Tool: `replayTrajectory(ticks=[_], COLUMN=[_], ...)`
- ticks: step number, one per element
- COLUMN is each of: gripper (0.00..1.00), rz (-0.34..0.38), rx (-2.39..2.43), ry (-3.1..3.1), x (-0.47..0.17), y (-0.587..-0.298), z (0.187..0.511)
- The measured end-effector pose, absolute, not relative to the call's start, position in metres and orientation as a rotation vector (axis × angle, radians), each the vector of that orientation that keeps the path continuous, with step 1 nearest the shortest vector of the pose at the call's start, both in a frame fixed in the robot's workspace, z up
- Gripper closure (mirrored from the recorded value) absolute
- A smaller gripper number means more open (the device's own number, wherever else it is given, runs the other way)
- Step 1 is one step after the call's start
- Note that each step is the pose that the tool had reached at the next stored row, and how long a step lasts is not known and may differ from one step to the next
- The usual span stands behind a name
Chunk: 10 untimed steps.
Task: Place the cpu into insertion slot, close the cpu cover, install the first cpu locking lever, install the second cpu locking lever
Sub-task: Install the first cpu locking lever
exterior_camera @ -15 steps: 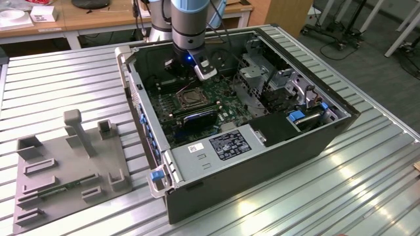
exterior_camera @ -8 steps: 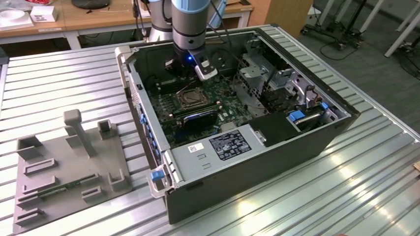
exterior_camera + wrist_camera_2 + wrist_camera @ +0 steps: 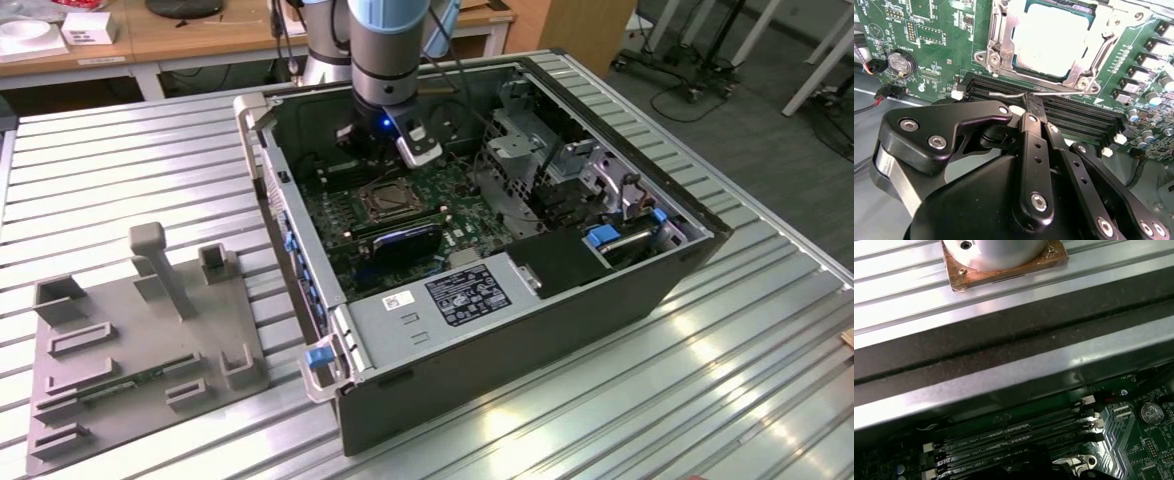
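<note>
The chip is sitting in its socket, with the cover lying down over it. The gripper, jaws drawn together, appears to be pinching the thin wire lever above the memory slots. Advised: swinging it steadily and gripping firmly so the wire is not slipping free.

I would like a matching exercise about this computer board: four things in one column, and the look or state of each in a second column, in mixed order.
Things:
1 cpu
2 memory slots
3 coin battery
4 hand

Look or state:
a long, narrow, black
b round, on the green board
c closed on the thin locking lever
d pale square inside the silvery cpu cover

Pairs: 1-d, 2-a, 3-b, 4-c
</note>
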<state>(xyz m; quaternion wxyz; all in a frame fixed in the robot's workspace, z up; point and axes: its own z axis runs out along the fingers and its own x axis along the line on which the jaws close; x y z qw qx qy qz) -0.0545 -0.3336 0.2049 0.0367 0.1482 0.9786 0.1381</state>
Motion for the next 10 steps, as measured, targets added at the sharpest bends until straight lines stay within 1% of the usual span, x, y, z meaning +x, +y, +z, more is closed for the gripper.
replayTrajectory(ticks=[10], gripper=[0.89], rz=[0.424], rx=[0.455], ry=[3.005], x=[-0.0538], y=[-0.3337], z=[0.1972])
